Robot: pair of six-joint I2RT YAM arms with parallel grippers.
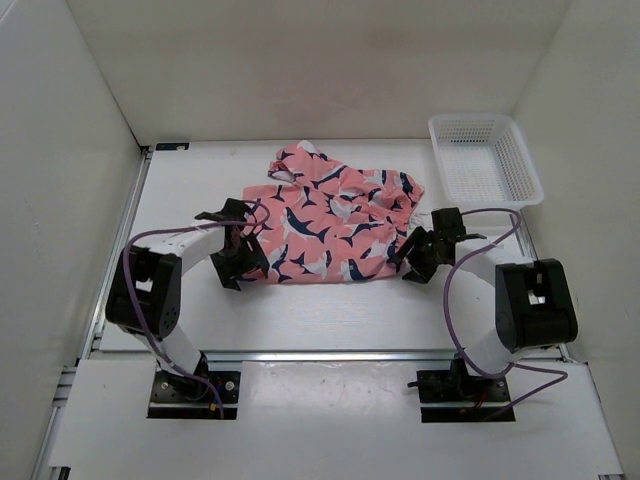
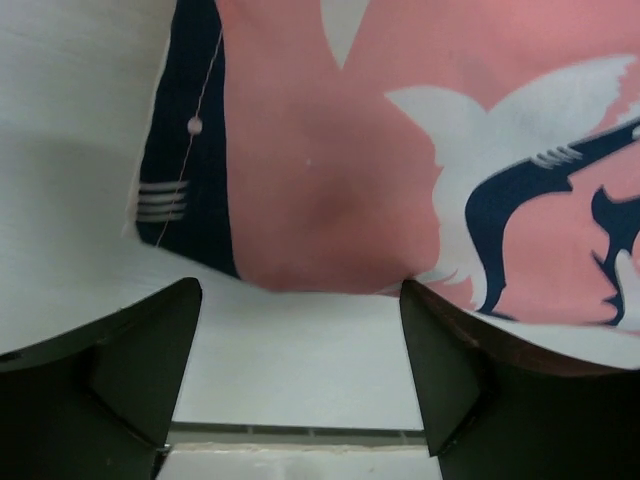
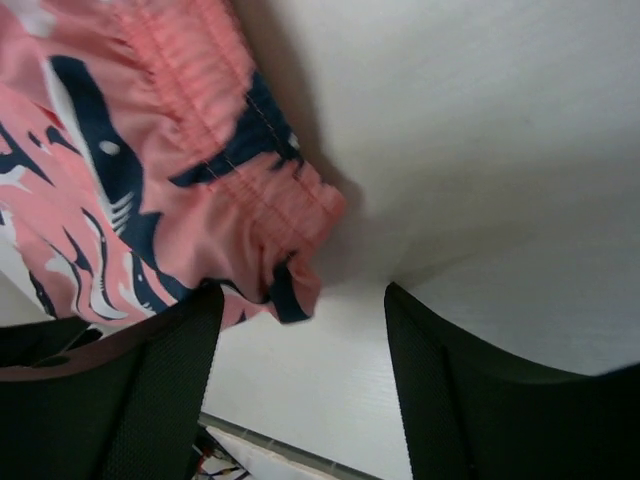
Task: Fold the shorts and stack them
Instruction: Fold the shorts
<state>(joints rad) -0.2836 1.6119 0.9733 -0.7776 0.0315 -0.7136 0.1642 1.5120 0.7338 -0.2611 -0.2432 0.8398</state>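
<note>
Both hands gape open over the tabletop point(image 1: 330, 315): left hand point(image 1: 243, 268) at the shorts' point(image 1: 335, 225) near left corner, right hand point(image 1: 415, 263) at the near right corner.

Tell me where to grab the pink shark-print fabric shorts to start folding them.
Pinch the two near corners, one per claw, coming in low from the near edge. The salmon-pink shark-print fabric shorts lie spread mostly flat. The left claw is open just short of the near-left hem corner, and the right claw is open at the near-right corner, whose gathered, stitched edge gives a thicker bite.
</note>
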